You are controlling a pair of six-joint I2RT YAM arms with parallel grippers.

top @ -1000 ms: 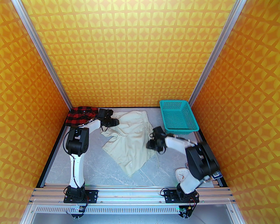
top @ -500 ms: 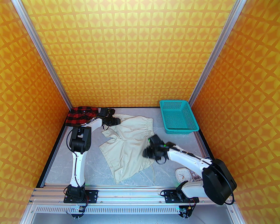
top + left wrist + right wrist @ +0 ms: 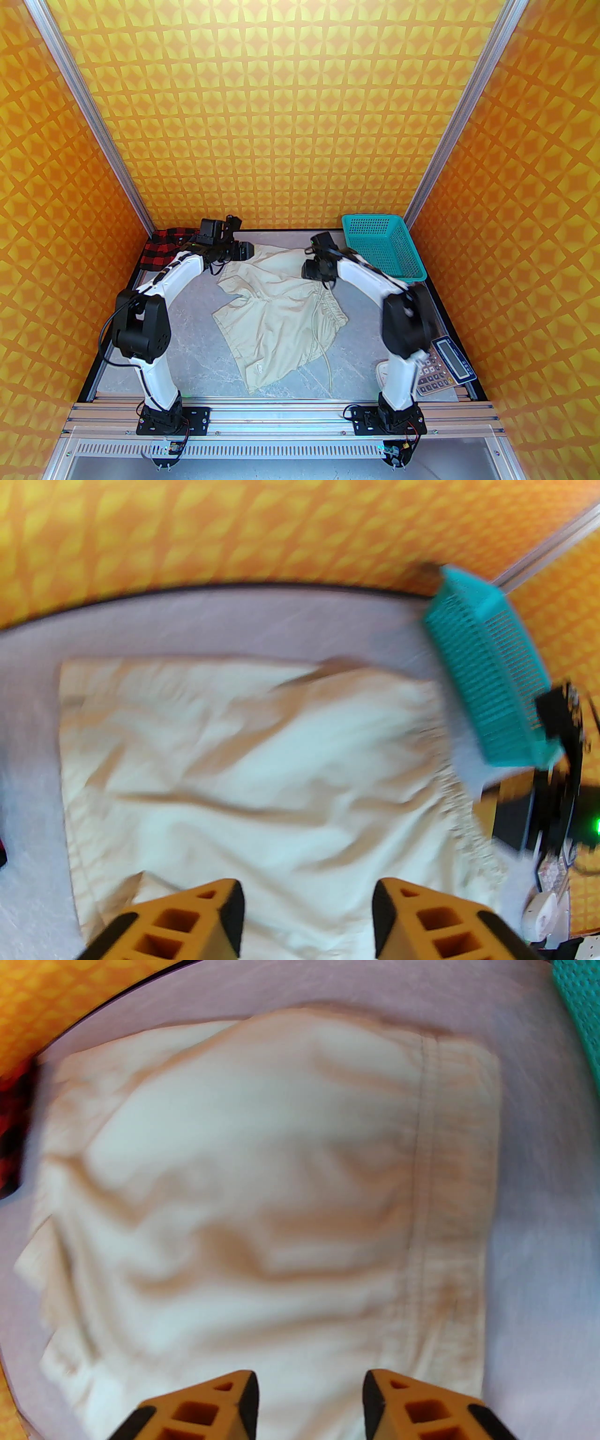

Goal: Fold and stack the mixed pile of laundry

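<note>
The cream trousers lie spread in the middle of the table, gathered waistband to the right and a drawstring trailing toward the front. My left gripper hovers open over their far left corner; the left wrist view has its fingers apart above the trousers. My right gripper stands open over their far right part, and its fingers in the right wrist view are apart over the cloth. The red-and-black checked shirt lies folded flat at the far left corner, partly behind the left arm.
A teal mesh basket stands at the back right, close to the right arm. A calculator and a white clock lie at the front right by the right arm's base. Orange patterned walls enclose the table.
The right arm swung from the trousers' near right side up to their far edge beside the basket, uncovering the calculator. The trousers flattened and their waistband shifted right. The left gripper moved slightly back.
</note>
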